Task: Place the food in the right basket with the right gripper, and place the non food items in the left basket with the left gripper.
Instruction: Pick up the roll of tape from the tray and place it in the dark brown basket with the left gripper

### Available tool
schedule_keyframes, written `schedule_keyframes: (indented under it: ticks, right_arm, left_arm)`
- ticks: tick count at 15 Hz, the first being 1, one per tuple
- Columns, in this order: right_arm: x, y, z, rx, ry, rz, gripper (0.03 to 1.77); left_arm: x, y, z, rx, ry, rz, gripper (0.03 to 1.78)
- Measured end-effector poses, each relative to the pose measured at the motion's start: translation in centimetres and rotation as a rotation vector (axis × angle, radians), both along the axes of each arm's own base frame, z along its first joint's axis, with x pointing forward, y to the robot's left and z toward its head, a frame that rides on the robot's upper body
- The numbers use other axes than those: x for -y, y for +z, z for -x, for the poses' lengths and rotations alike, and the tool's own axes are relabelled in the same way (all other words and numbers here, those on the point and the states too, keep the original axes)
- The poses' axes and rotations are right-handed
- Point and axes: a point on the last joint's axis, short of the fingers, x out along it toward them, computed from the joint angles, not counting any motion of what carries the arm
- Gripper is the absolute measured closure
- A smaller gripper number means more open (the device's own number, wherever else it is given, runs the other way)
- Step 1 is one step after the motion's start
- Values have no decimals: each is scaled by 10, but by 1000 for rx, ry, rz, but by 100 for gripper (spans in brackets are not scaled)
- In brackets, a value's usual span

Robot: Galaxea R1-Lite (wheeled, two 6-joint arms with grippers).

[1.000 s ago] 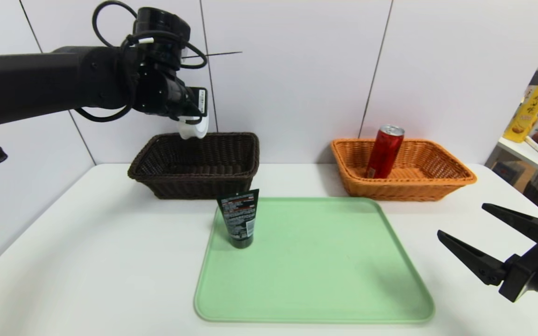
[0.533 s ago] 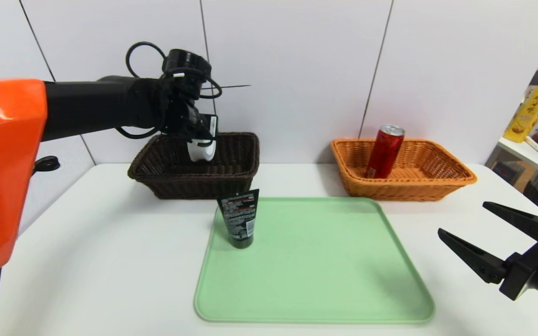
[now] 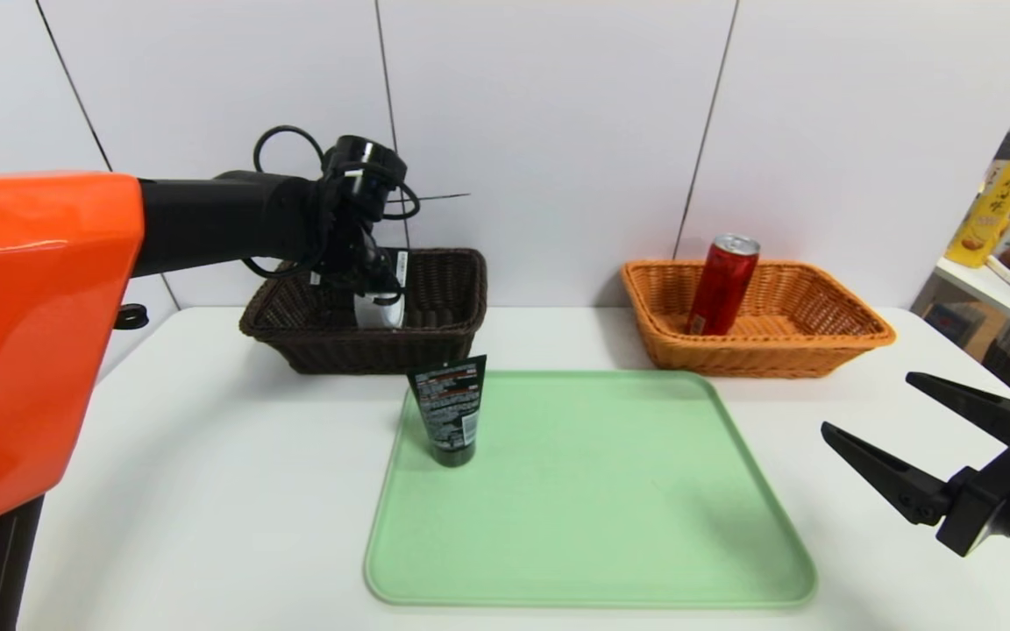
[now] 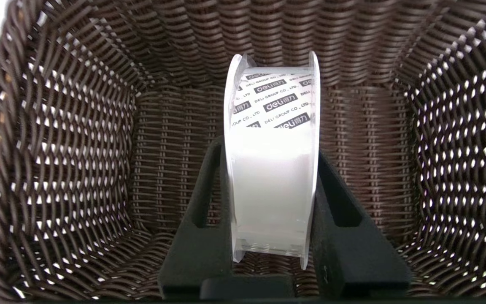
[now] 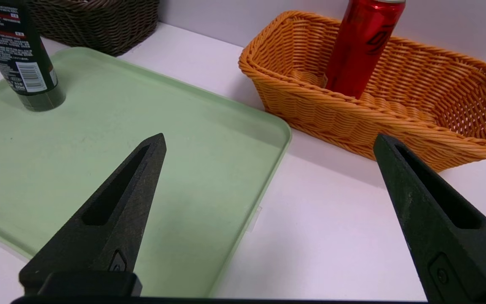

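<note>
- Gripping white roll [image 4: 272,169] by its 2 flat sides with left end effector [image 4: 271,150], inside left basket [image 3: 365,350]; probably pinched across the width to leave the round edge free for setting down.
- Likely needs lowering until supported by the weave, then releasing; might roll or tip if let go high.
- See black tube [image 3: 451,407] upright on its cap on green tray [image 3: 601,491], near left basket; likely handy for the next left pick.
- Find red can [image 3: 722,289] tilted inside right basket [image 3: 777,355], apparently sorted as food.
- Note right end effector [image 3: 867,402] open, parked above desk [image 3: 864,543] beside tray, probably kept out of the way.
</note>
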Motion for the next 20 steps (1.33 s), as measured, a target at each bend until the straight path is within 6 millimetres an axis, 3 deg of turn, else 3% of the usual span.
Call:
schedule_keyframes:
  ticks: [7,20]
  right_arm:
    - [0,0,-2,-3,0,1,11]
    - [-3,-1,-1,-5,16,3,11]
  left_arm:
    - [0,-8,-3,-18,4,-8,130]
    - [2,1,4,1,-5,-4,130]
